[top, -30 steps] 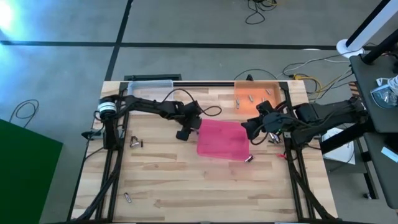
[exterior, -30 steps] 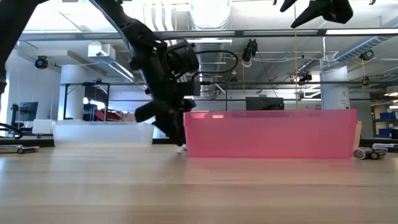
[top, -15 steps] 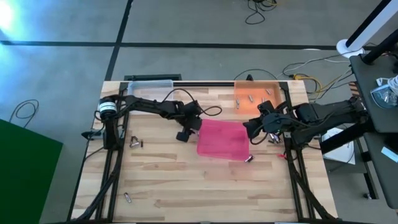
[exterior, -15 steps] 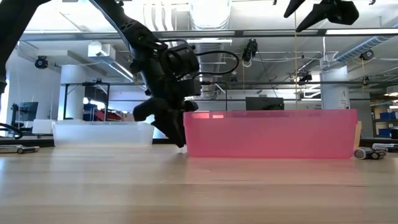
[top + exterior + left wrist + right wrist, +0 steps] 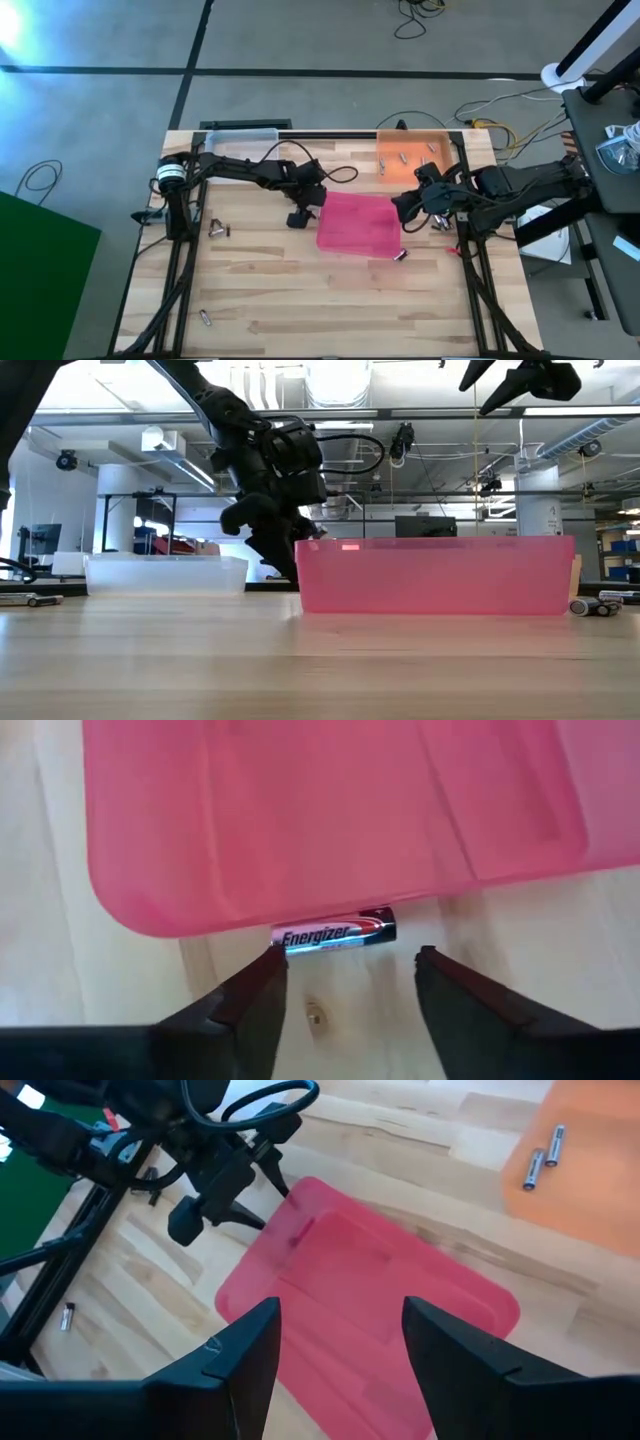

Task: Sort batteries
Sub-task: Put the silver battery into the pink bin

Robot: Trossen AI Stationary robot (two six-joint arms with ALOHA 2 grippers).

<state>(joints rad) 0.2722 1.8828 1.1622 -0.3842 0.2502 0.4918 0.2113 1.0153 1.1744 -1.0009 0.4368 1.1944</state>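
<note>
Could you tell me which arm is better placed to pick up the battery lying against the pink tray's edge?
The left. Its open gripper hangs right over the battery beside the pink tray, while the right gripper sits open, high at the tray's far side.

Around your wood table (image 5: 330,300) it's grey concrete floor (image 5: 300,40) w/ dark seam lines, loose cables (image 5: 505,125) just past the table's far edge, green panel (image 5: 40,290) beside it, ceiling lights (image 5: 330,380) overhead.

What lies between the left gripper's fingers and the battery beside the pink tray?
Only bare wood: in the left wrist view, the open left gripper hangs just short of the battery, which lies against the pink tray.
</note>
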